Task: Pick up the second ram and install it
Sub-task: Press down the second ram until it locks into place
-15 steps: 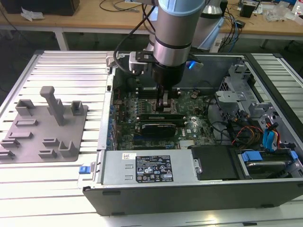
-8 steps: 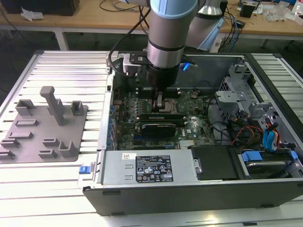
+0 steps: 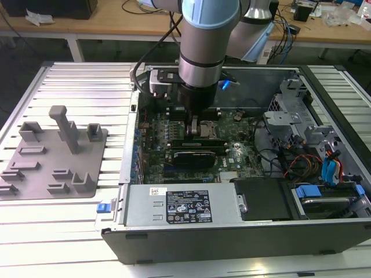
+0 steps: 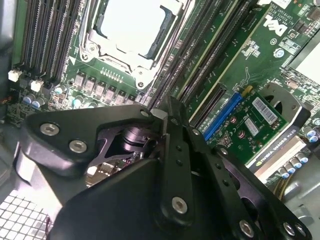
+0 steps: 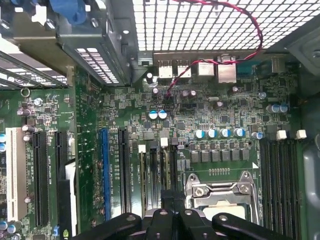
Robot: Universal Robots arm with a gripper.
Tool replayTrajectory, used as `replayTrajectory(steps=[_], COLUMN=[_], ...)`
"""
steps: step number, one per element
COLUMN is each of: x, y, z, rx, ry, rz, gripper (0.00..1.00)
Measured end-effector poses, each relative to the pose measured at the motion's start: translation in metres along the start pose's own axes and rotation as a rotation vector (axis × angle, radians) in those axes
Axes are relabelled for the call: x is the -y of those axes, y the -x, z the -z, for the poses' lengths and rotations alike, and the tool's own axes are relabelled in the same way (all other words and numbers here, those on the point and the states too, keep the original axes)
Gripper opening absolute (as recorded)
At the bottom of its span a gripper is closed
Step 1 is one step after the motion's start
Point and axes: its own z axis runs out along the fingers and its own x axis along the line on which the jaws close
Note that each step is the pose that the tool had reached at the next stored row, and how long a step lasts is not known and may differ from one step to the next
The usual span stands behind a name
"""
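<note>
Black linkages of my claw (image 4: 167, 117) sit nearest, fingers pinched narrow over the motherboard (image 5: 210, 115) slots inside the open case (image 3: 232, 231). Probably gripping the ram (image 3: 196, 141), can't really tell.

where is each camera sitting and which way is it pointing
Exterior view: off the arm, looking down at the open computer case and grey fixture plate; the arm and hand show, lowered over the motherboard.
Second wrist view: on the arm, facing the motherboard past the hand's black linkage.
First wrist view: on the arm, facing the board and rear grille; the hand's linkage shows.
Both wrist views share the processor socket.
</note>
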Motion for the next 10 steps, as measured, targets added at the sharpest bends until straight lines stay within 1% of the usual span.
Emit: replayTrajectory(steps=[3, 5, 10], x=[-0.0008, -0.0008, -0.0008], y=[-0.0002, -0.0003, -0.0003], z=[-0.0021, -0.005, -0.0065], rx=[-0.0004, -0.0006, -0.0004], ry=[0.0003, 0.0006, 0.0003], rz=[0.005, 0.005, 0.005], gripper=[0.08, 0.08, 0.08])
